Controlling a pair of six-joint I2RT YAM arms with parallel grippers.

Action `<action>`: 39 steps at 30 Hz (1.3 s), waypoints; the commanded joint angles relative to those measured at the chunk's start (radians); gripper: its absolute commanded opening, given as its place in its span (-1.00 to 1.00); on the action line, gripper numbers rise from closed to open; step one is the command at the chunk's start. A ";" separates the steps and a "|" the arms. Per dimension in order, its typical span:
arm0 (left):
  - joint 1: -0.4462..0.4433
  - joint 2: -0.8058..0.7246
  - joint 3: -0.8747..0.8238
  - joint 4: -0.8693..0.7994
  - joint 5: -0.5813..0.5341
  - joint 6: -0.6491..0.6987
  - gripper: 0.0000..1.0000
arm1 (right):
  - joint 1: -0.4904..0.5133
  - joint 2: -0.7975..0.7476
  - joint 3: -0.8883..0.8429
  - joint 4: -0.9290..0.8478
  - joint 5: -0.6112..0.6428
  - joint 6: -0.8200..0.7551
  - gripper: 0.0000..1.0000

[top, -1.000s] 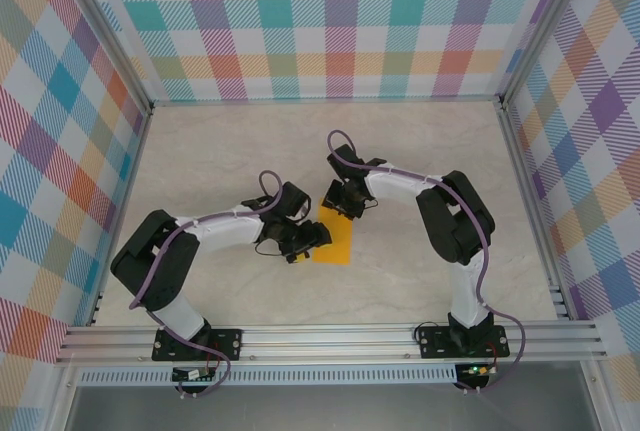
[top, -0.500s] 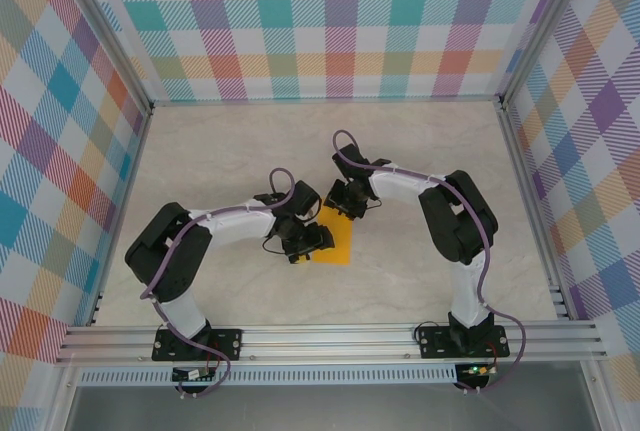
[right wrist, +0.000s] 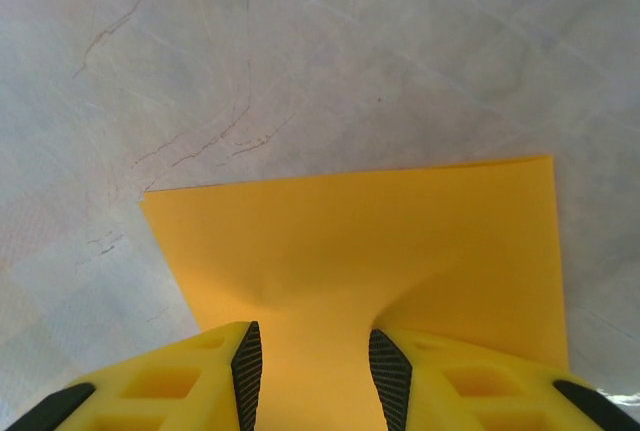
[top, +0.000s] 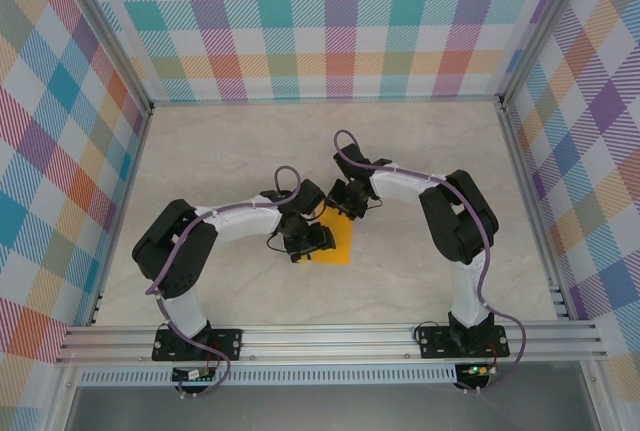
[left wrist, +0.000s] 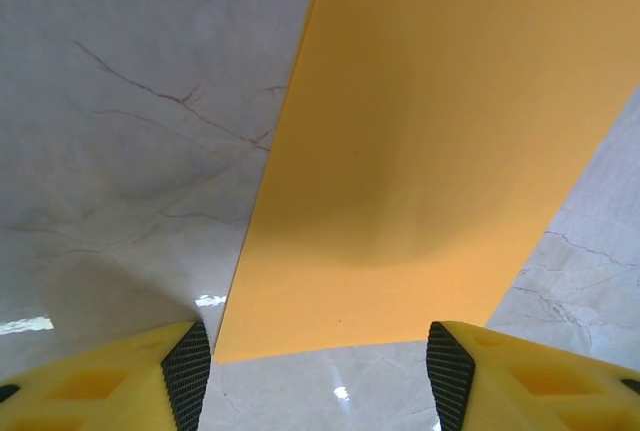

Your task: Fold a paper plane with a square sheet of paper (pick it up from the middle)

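The left hand point(left wrist: 315, 376) is held spread, its yellow fingers point(left wrist: 120, 391) with black ribbed pads set by the two corners of one edge of the square sheet of paper point(left wrist: 430, 131), and nothing is gripped by it. The right hand point(right wrist: 318, 371) is held partly open over another edge of the sheet point(right wrist: 380, 231), where the paper lies unpinched under the parted pads. In the top view the sheet point(top: 340, 244) is seen lying on the table point(top: 220, 161), with the left hand point(top: 312, 243) at its left edge and the right hand point(top: 347, 203) at its far edge. Its right and near edges are left free, with bare table beyond them. The paper is plain, matt orange-yellow, straight-edged, with a shallow dent; the table is pale, glossy and veined like marble
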 commanded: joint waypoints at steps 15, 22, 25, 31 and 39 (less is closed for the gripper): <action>-0.030 0.024 0.042 -0.032 -0.035 0.030 0.17 | -0.022 0.126 -0.058 -0.074 0.079 0.002 -0.21; -0.030 0.083 0.084 -0.012 -0.025 0.043 0.16 | -0.022 0.128 -0.065 -0.073 0.074 0.001 -0.21; -0.029 0.091 0.094 -0.002 -0.020 0.041 0.14 | -0.022 0.129 -0.068 -0.074 0.073 -0.001 -0.21; -0.029 0.060 0.108 -0.005 -0.045 0.055 0.04 | -0.025 0.127 -0.073 -0.073 0.072 -0.002 -0.21; -0.029 0.006 0.115 -0.014 -0.040 0.062 -0.15 | -0.030 0.131 -0.074 -0.069 0.070 -0.001 -0.22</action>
